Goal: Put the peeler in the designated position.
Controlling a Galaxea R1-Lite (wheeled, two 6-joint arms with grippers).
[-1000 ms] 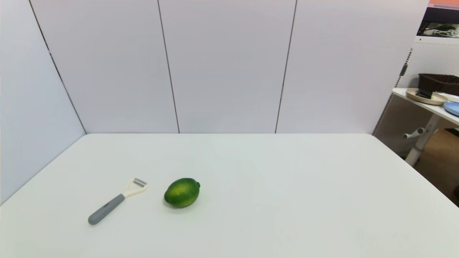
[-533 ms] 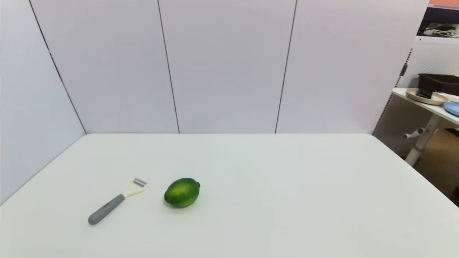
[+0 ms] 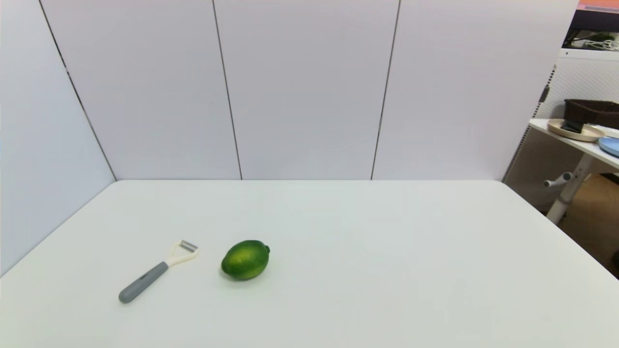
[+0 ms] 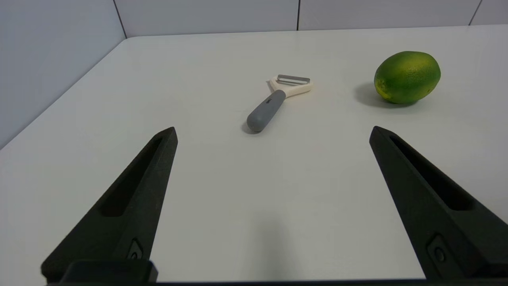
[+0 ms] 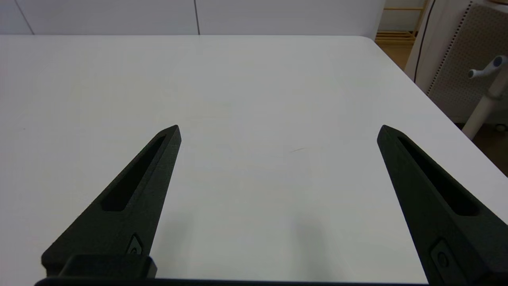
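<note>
Flat on table: peeler, just left of lime, apart. Left gripper spread wide, short of peeler; right gripper wide, parked right of lime.

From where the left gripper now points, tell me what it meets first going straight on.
Probably the grey-handled, cream-headed peeler, lying almost dead ahead of the open left gripper; the green lime sits off to its right. Depth is uncertain.

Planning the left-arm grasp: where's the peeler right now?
In the head view the peeler lies flat on the white table, near-left area, just left of the lime and not touching it, handle toward the robot.
</note>
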